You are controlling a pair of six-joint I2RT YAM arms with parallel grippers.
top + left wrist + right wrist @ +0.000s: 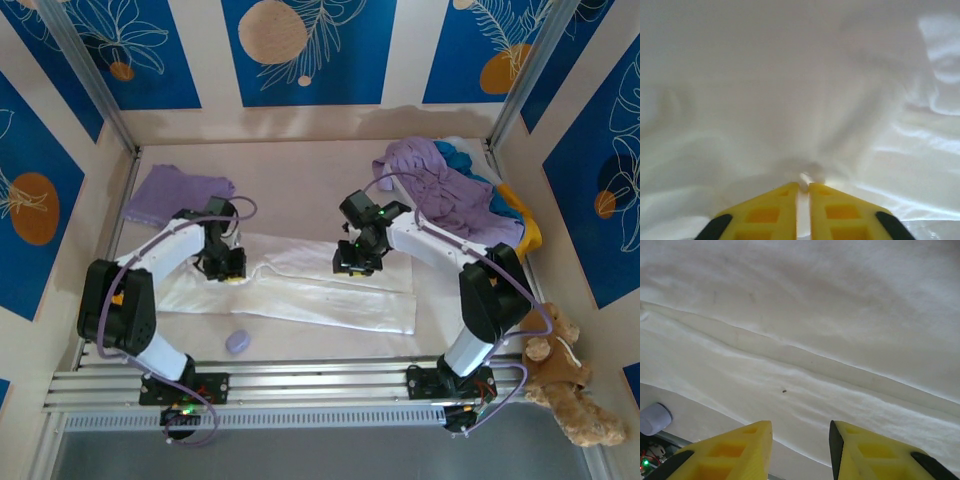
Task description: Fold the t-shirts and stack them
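A white t-shirt (320, 295) lies spread in a long band across the table's middle. My left gripper (222, 265) is down on its left part. In the left wrist view the yellow fingers (765, 212) stand almost together, and the left gripper (804, 186) pinches a small pucker of the white cloth (790, 100). My right gripper (357, 262) hovers over the shirt's upper middle. In the right wrist view the right gripper (801, 432) is open above the white cloth (815, 340), with nothing between its fingers. A folded lavender t-shirt (175, 192) lies at the back left.
A pile of lavender (440, 190), teal (470, 165) and yellow-orange (530, 235) cloth fills the back right corner. A small lavender blob (238, 342) (654, 418) sits near the front rail. A brown teddy bear (565, 375) lies outside the table at the right.
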